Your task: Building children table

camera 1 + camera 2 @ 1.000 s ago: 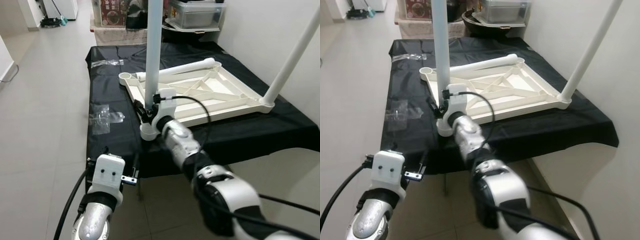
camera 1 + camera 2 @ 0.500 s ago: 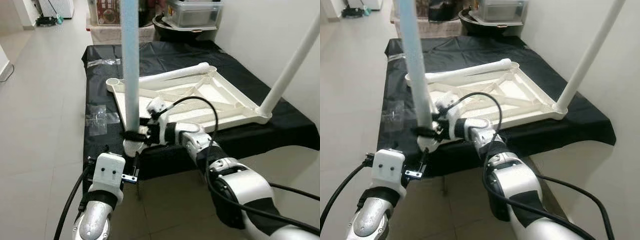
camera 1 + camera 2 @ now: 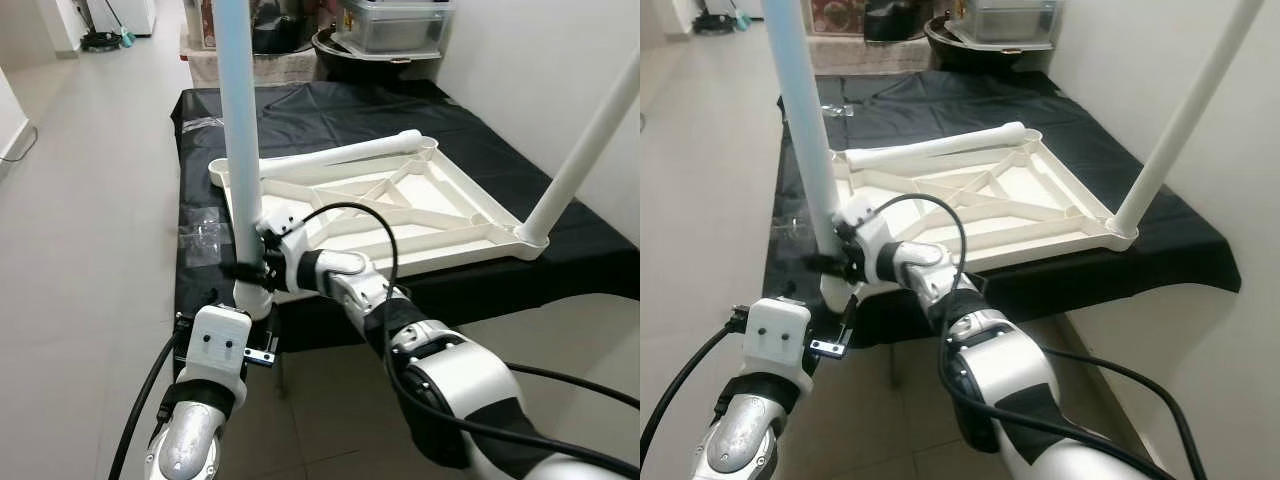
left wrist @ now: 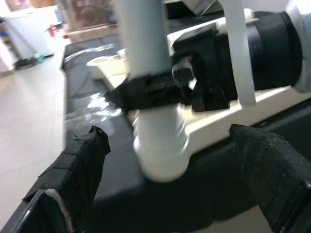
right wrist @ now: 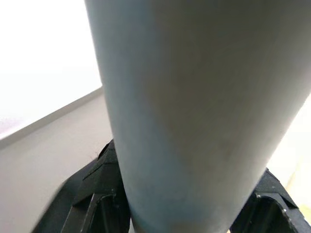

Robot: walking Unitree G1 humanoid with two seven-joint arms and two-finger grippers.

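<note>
upturned white tabletop [image 3: 400,210], pale leg [image 3: 240,150] upright

Head pair: high, looking forward and down over the black-draped desk [image 3: 330,110] at mid range, both eyes sharing the upturned white tabletop [image 3: 400,205] at frame centre and the upright pale-blue leg [image 3: 240,140] at upper left. Left wrist: low at the desk edge, very close, facing that leg's base [image 4: 158,141], also seen by the head pair. Right wrist: pressed against the same leg [image 5: 194,107], looking across and slightly down at it.
</note>
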